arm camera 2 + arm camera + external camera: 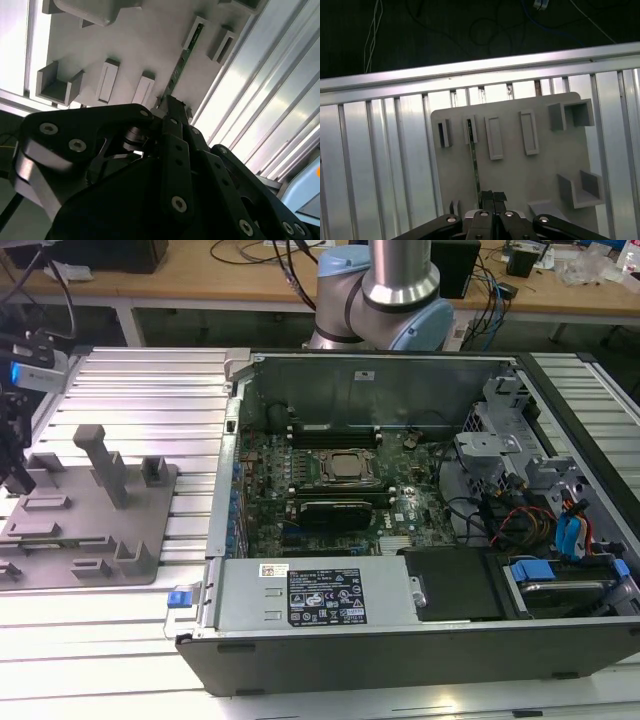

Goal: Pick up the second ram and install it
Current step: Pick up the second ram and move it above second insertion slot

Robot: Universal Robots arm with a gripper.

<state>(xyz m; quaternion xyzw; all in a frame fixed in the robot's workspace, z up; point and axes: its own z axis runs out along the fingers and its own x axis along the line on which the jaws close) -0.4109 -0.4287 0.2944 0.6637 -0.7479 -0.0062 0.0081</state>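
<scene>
The second ram (pixel 474 160) is a thin green stick standing on edge in a slot of the grey fixture plate (pixel 520 175); in the second wrist view it is the ram (pixel 181 62) running up to the fingertips (pixel 172 106). My gripper (pixel 493 196) hangs above the ram's near end, slightly to one side of it, with its jaws closed together and nothing visible between them. In the exterior view my gripper (pixel 16 480) is at the far left, over the fixture plate (pixel 95 530).
An open computer case (pixel 400 630) with the motherboard (pixel 335 480) lies to the exterior view's right of the plate. Upright grey holders (pixel 100 465) rise from the plate. Ribbed aluminium table profiles (pixel 380 165) surround the plate.
</scene>
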